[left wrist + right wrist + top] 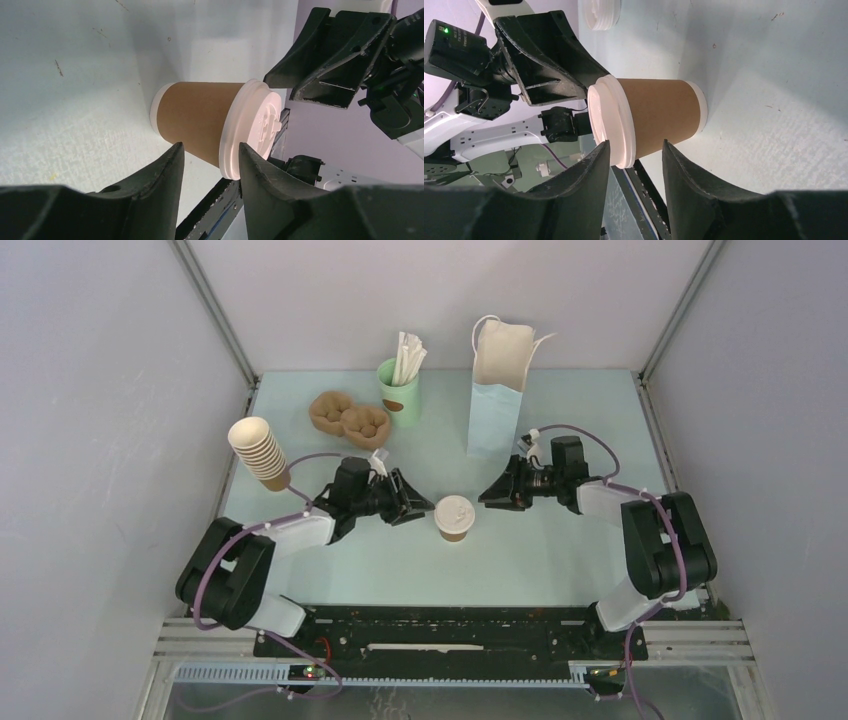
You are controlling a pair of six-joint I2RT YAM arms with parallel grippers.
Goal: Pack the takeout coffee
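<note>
The coffee cup [455, 517] stood upright on the pale table [560, 550], near its middle and toward the near side, with its white lid [455, 510] on. It sat between the 2 grippers and neither one held it.

The left gripper [424, 510] lay low over the table just beside the cup's left side, pointing at it. In the left wrist view its 2 fingers [170, 170] stood apart, with nothing clamped between them, and the cup showed past their tips. Whether a fingertip touched the cup could not be told.

The right gripper [490, 498] came in from the other side, a little farther from the cup. In the right wrist view its fingers [684, 175] were likewise spread and empty, with the cup beyond them and the left gripper behind the lid.

A tall pale-blue paper bag [497, 400] stood upright at the back of the table, its mouth open and its handles up, well apart from the cup. To its left stood a green cup [400, 398] holding white sticks [408, 358]. Next came a brown holder [348, 418] with 2 hollows. A tilted stack of brown cups [258, 450] lay near the left wall.
</note>
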